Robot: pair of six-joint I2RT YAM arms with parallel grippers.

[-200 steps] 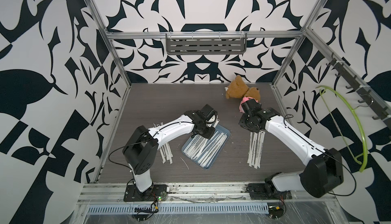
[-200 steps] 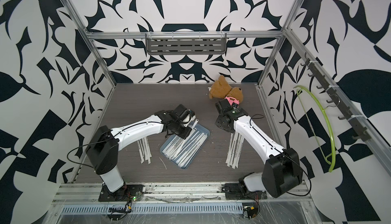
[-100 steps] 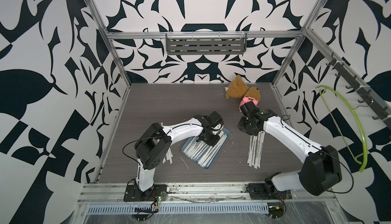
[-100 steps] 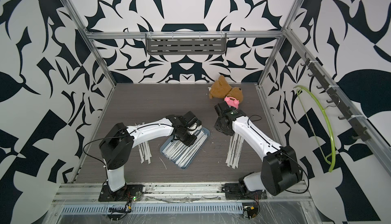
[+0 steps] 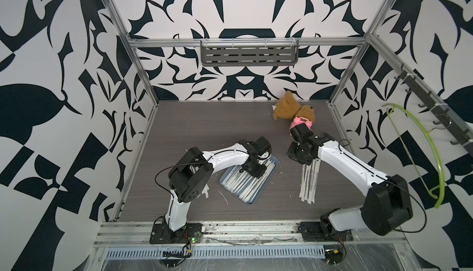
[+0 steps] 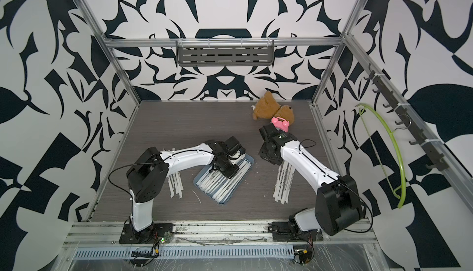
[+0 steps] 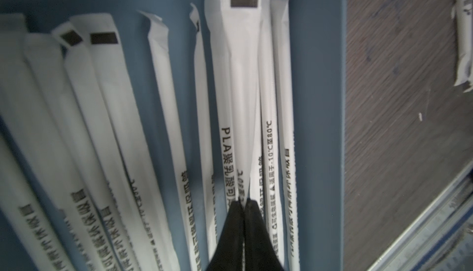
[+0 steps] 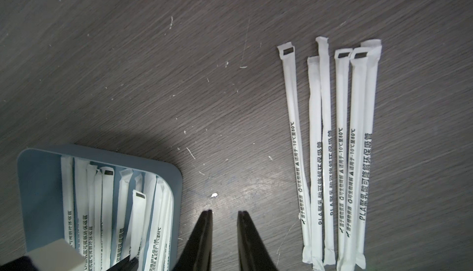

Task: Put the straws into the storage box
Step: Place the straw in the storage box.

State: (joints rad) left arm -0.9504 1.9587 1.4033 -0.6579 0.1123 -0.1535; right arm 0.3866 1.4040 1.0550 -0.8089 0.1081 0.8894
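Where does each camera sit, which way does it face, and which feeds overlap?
Top views: high over the front rail, looking down toward the back wall; left arm and right arm whole.
Left wrist: over the storage box, looking down; left gripper nearly shut among the straws shows.
Right wrist: above the table beside loose straws; open right gripper shows.
Shared: both wrist views see the storage box.
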